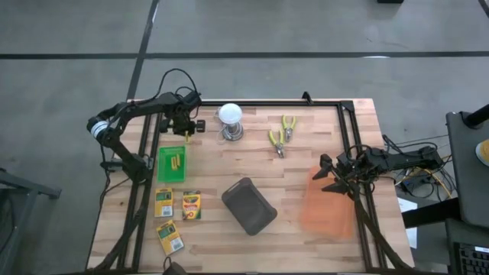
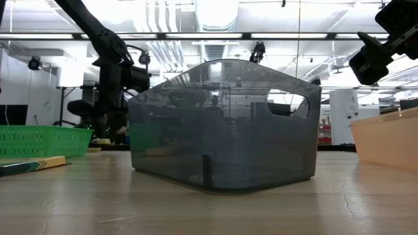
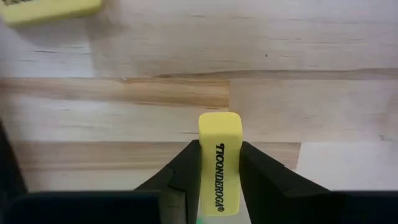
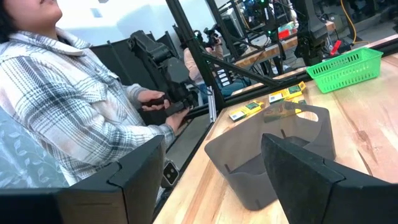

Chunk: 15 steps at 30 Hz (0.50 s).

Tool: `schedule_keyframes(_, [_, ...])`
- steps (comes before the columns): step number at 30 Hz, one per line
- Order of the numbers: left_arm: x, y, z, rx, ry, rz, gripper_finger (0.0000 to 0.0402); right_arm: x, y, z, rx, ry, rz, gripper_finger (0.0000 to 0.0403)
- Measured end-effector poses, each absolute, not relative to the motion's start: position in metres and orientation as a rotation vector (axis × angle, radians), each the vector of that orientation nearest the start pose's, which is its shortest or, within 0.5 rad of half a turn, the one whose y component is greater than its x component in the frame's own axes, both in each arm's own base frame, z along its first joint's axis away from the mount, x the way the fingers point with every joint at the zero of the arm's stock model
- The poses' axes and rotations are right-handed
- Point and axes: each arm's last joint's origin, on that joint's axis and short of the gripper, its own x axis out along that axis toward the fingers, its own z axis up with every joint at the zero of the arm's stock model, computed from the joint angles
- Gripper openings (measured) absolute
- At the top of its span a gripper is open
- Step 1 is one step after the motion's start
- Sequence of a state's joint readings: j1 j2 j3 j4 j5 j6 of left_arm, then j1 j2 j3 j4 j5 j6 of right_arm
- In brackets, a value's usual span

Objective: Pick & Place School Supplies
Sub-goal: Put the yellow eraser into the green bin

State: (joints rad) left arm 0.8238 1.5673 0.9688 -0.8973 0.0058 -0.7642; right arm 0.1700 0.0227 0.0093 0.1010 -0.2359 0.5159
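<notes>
Your wooden surface (image 1: 306, 164) carries, going down in size, the orange bin (image 1: 325, 205), the grey bin (image 1: 249, 206) and the green basket (image 1: 172, 164) near its left edge. The basket already holds a couple of small yellow pieces (image 1: 177, 161), so I'd judge part of the sorting done.

Just below the basket, three crayon boxes (image 1: 188, 206) lie flat on the wood, apparently not yet placed (one sits nearer the front edge than the other two). Beyond them stand a white bulb (image 1: 231, 116) and yellow-handled pliers (image 1: 283, 136).

Your left hand (image 3: 219, 177) is clenched on a yellow eraser (image 3: 219, 158), gripping it by its long sides above bare wood, just behind the basket's far edge. Another yellow eraser (image 3: 50, 9) lies on the wood beyond it.

Your right hand (image 1: 327, 174) waits at the surface's right side over the orange bin, fingers spread and holding nothing.

What's left, by my reading: deliver this eraser, collect the other, then the three boxes.
</notes>
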Motion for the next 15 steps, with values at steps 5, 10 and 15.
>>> schedule_keyframes(5, [0.179,0.193,0.193,-1.201,1.153,1.220,0.0097,0.095,0.023,0.175,0.506,0.018,0.419,0.0267])
schedule_keyframes(10, [0.178,0.194,0.202,-1.198,1.183,1.235,0.0097,0.095,0.023,0.175,0.506,0.018,0.419,0.0265])
schedule_keyframes(15, [0.178,0.193,0.213,-1.198,1.196,1.248,0.0097,0.095,0.023,0.175,0.506,0.018,0.419,0.0259])
